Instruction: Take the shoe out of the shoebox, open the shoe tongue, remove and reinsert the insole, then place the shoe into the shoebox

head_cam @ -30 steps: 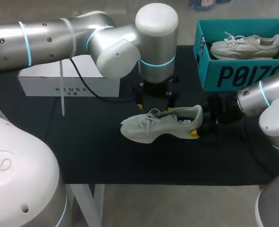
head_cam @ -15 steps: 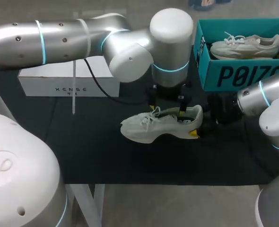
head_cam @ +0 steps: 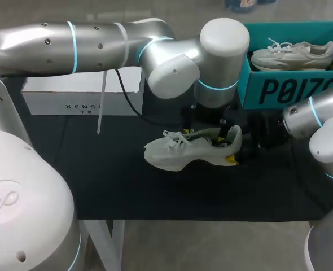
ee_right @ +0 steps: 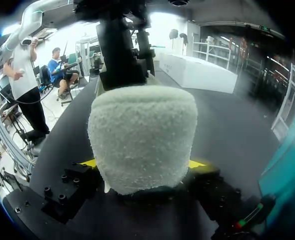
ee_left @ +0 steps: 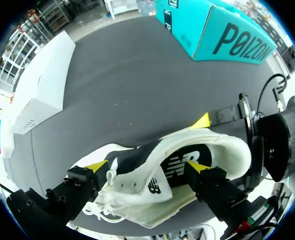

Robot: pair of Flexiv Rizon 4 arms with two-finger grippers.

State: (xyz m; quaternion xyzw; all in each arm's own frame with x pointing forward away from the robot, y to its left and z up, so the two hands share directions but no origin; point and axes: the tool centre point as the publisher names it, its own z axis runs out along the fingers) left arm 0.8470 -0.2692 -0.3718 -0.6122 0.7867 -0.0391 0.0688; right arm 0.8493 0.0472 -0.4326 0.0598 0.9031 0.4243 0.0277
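Pale grey shoe (head_cam: 183, 152), heel tight in the right hand (ee_right: 142, 163); left hand (ee_left: 147, 166) astride it, hold unclear

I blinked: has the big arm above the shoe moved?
Yes. The left arm slid rightward, toward the teal shoebox, away from the white box.

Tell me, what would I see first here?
A pale shoe sits in the middle of the dark table. The right end effector grips its heel, and the left end effector hangs right over it. Another shoe lies in the teal shoebox at the far right.
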